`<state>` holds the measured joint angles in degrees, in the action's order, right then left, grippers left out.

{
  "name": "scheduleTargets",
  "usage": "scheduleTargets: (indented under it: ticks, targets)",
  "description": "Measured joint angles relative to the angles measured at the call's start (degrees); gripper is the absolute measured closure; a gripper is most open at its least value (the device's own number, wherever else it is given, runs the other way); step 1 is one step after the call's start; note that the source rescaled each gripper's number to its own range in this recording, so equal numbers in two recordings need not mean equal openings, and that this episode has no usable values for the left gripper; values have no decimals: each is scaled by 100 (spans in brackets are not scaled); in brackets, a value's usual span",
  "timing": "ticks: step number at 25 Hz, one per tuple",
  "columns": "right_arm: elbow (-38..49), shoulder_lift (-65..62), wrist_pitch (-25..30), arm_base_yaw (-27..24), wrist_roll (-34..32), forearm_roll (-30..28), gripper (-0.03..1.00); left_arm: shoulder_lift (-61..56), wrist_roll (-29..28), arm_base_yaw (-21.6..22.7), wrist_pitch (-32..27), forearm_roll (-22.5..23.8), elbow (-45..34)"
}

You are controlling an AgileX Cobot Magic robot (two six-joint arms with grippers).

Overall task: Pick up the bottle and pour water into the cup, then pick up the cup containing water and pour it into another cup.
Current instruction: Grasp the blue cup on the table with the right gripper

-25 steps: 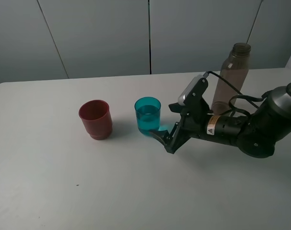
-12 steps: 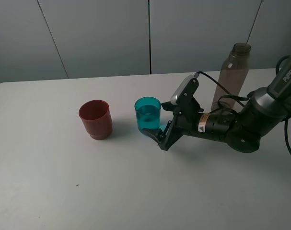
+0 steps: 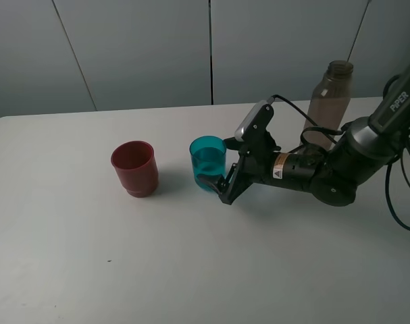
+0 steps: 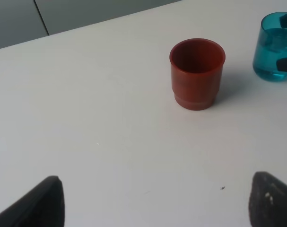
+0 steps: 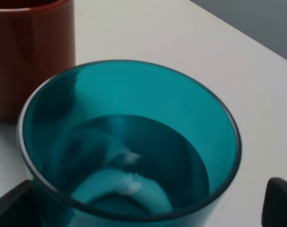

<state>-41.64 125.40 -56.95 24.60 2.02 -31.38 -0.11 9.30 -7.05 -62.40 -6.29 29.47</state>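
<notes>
The cup (image 3: 207,160), a teal translucent tumbler with water in it, stands mid-table. My right gripper (image 3: 220,169) is open, one finger on each side of the cup, not closed on it. In the right wrist view the cup (image 5: 129,142) fills the frame and the right gripper (image 5: 143,208) shows only as dark fingertips (image 5: 279,201) at the corners. The squat dark red cup (image 3: 133,167) stands apart to the left, also seen as the red cup (image 4: 197,73). The bottle (image 3: 328,101) stands upright behind the right arm. My left gripper (image 4: 157,208) hangs open over bare table.
The white table (image 3: 191,270) reaches a grey panelled wall at the back. The right arm's cable (image 3: 306,121) loops in front of the bottle. The teal cup (image 4: 275,47) shows at the edge of the left wrist view.
The right gripper has slid left along the table, from beside the teal cup to having its open fingers either side of it. Cups and bottle have not moved.
</notes>
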Motion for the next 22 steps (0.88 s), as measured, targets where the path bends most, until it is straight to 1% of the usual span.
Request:
scheduleTargets:
  ticks: [8, 18, 22]
  targets:
    - [-11, 293, -64, 10, -49, -96, -3, 0, -1, 0, 0, 0, 0]
    - [-243, 389, -101, 44, -72, -121, -3, 0, -1, 0, 0, 0, 0]
    - [-401, 389, -89, 44, -202, -144, -3, 0, -1, 0, 0, 0, 0]
